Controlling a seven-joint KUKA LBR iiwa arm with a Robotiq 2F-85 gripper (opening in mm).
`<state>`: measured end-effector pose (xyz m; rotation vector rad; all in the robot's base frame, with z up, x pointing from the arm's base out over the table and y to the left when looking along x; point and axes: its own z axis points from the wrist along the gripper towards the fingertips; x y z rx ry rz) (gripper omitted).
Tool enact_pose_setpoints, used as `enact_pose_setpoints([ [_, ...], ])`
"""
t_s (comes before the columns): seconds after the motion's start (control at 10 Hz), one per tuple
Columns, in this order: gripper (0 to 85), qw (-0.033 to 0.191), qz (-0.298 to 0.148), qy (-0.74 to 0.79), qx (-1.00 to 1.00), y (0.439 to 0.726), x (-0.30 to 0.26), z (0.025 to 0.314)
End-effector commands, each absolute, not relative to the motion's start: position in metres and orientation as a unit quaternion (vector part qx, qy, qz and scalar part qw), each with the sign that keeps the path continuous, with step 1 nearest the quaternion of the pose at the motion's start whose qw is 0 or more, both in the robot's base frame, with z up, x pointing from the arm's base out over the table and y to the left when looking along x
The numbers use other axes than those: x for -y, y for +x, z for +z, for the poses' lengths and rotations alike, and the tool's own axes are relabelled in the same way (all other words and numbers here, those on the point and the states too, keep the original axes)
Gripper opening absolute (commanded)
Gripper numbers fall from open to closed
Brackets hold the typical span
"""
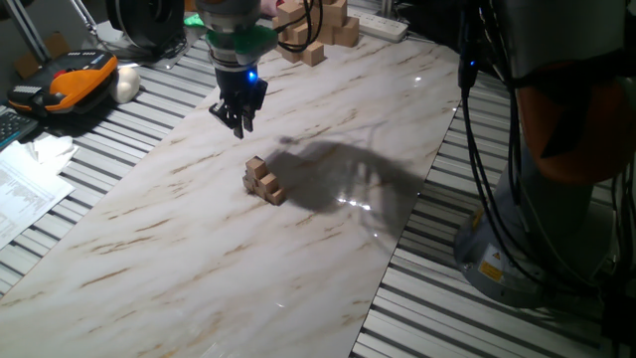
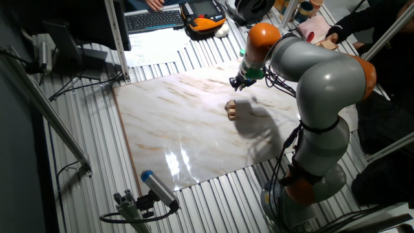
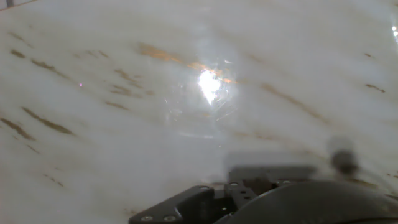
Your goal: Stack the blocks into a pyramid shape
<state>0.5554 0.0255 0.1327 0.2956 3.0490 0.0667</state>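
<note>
The blocks [image 1: 264, 182] are small light-tan wooden cubes gathered in one tight stepped pile on the marble board [image 1: 149, 249], with at least one cube resting on top of the others. The same blocks [image 2: 231, 110] show as a small clump in the other fixed view. My gripper [image 1: 239, 125] hangs above the board, up and to the left of the pile and apart from it. Its dark fingers narrow to a point, with nothing between them. My gripper [image 2: 237, 84] also shows beyond the pile. The blurred hand view holds only bare marble and no block.
A pile of larger pale wooden blocks [image 1: 316, 32] sits at the board's far end. An orange and black device [image 1: 70, 85] and papers [image 1: 25, 189] lie on the slatted table to the left. Cables [image 1: 487, 149] hang at the right by the arm's base.
</note>
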Motion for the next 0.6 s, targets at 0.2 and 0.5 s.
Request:
enact_pose_setpoints([
  [0.2, 17.0, 0.046, 0.021, 0.081, -0.995, 0.5554, -0.026, 0.1342],
  [0.5, 17.0, 0.047, 0.018, 0.081, -0.995, 0.5565, -0.0251, 0.1371],
])
